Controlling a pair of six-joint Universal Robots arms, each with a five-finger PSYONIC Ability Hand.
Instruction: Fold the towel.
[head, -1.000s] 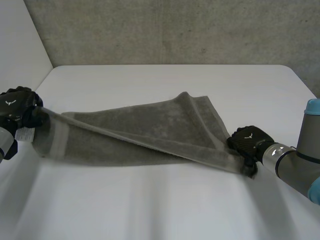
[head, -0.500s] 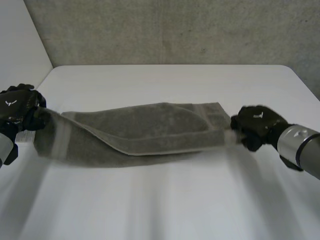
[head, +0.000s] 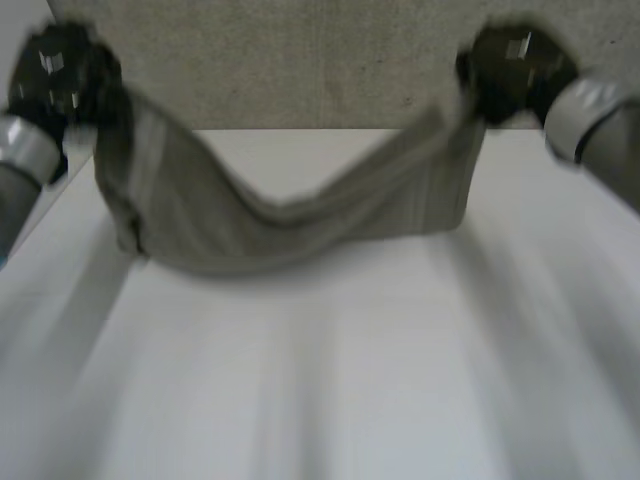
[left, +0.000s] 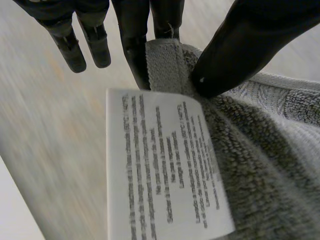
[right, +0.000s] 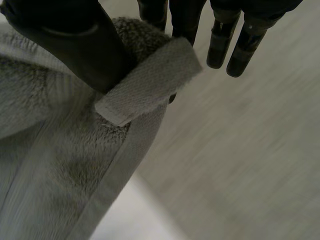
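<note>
Grey terry towel (head: 280, 225) sags mid-frame over the table (head: 330, 380), its top corners pinched by the left hand (head: 60, 75), upper left, and right hand (head: 510, 65), upper right; limp and light, it likely handles best by its corners.

Left robot hand (head: 60, 75) held high, thumb pinching the towel (head: 300, 225); right robot hand (head: 512, 70) equally high, pinching likewise.

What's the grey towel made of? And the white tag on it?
The grey fluffy towel looks like soft terry cloth, maybe cotton: tiny fuzzy loops cover it, with a flat woven band at its edge. The white printed tag looks like thin, smooth fabric or paper; I can't tell which.
</note>
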